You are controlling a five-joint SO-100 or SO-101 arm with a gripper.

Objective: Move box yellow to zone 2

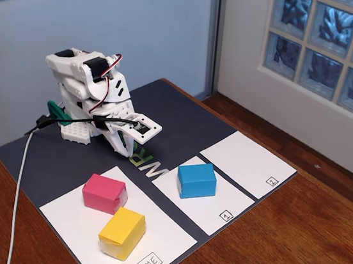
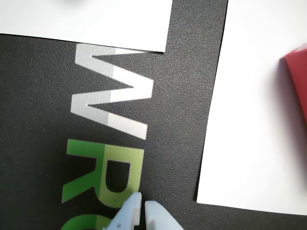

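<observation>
The yellow box (image 1: 123,232) sits on the Home panel (image 1: 81,223) at the front, just in front of a pink block (image 1: 104,193). Zone 2 (image 1: 248,163) is the white panel at the right with a boxed "2" at its corner; nothing lies on it. My gripper (image 1: 125,147) is folded low at the back of the mat, behind the Home panel and apart from every block. In the wrist view its fingertips (image 2: 143,207) are together with nothing between them, over the mat's lettering. The yellow box is out of the wrist view.
A blue block (image 1: 196,180) sits on the panel marked "1" (image 1: 215,207) between Home and zone 2. The dark mat (image 1: 185,117) lies on a wooden table (image 1: 292,243). A cable (image 1: 19,190) runs down the left. The pink block's edge shows in the wrist view (image 2: 297,76).
</observation>
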